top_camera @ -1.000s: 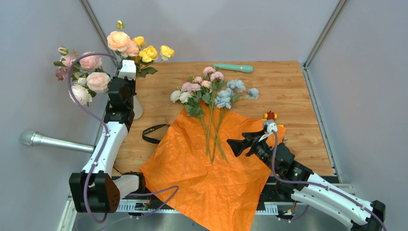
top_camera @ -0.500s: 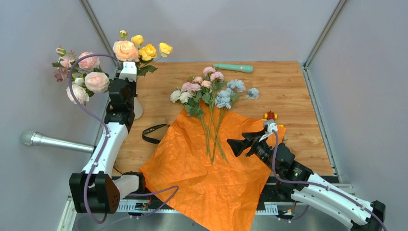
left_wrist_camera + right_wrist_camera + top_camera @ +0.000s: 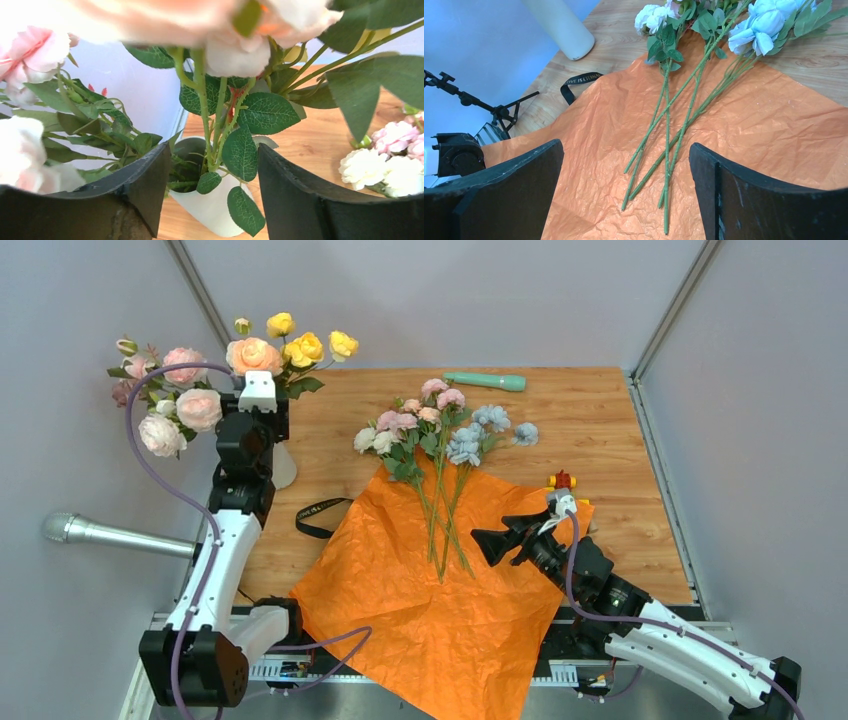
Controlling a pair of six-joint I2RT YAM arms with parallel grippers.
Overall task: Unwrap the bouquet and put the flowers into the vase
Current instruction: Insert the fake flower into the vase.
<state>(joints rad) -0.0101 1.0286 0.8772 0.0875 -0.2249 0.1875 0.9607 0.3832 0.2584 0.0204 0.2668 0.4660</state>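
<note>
Roughly half done, as judged: one bunch of flowers (image 3: 250, 350) (peach, pink, yellow) is seated in the vase (image 3: 210, 212) at the far left of the table (image 3: 600, 420), and stems are seen entering its mouth in the left wrist view. A second lot of flowers (image 3: 440, 425) (pink, white, pale blue) is laid across the far corner of the opened paper (image 3: 430, 620), heads on bare wood, stems on the sheet. The strap (image 3: 320, 515) is off and lies just beside the paper's left edge, near the vase

Left gripper (image 3: 212, 170) is positioned over the vase with jaws parted either side of the stems. No pinch can be seen, only leaves in the gap. Right gripper (image 3: 626, 155) is held wide open above the sheet, nothing between the jaws, stem ends just ahead of it

Risks, as judged:
- the vase is tall, narrow and top-heavy, with blooms leaning left, so it could be tipped if leaves are snagged by the left fingers on retract
- the stems on the paper are crossed and touching, so a pinch on one could drag the others, or crinkled paper could be caught with them
- the vase mouth is crowded, so the next bunch may be blocked by foliage, or a seated stem could be pushed out
</note>
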